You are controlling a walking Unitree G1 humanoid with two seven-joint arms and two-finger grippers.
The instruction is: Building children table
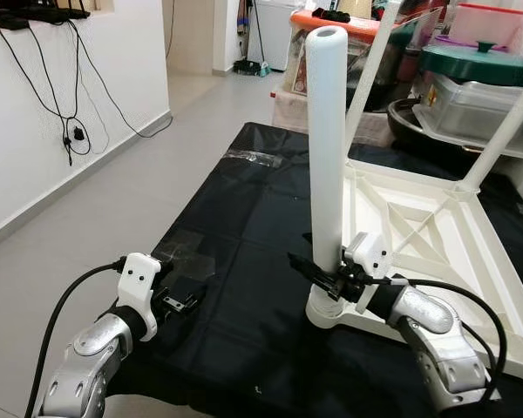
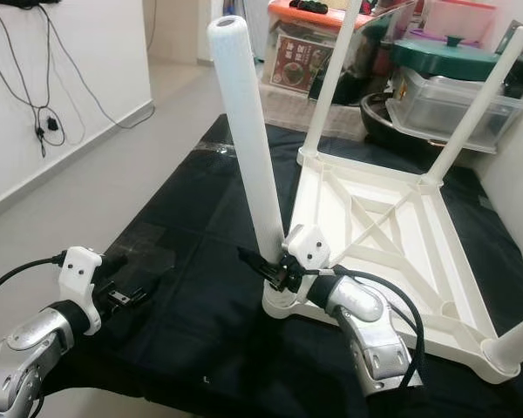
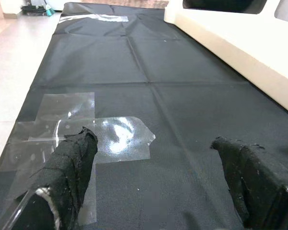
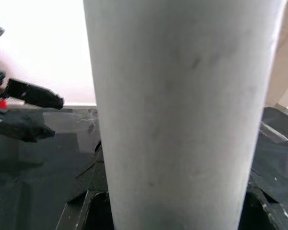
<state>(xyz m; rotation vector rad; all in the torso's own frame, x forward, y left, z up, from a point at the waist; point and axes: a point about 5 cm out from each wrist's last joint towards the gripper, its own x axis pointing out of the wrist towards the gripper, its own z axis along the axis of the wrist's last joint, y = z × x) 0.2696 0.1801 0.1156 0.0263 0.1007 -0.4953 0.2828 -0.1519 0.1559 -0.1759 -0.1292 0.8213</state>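
Four legs on upturned table (image 2: 392,235); right claw (image 2: 275,272) seemingly clamped round nearest leg (image 2: 248,148); left claw (image 1: 185,302) open, empty.

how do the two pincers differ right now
The right pincer is closed around the white table leg near its base socket; the left pincer is open and holds nothing. The right one sits at the upturned table's corner, while the left hovers apart over the black mat, near a patch of clear tape. Both have black fingers on silver arms.
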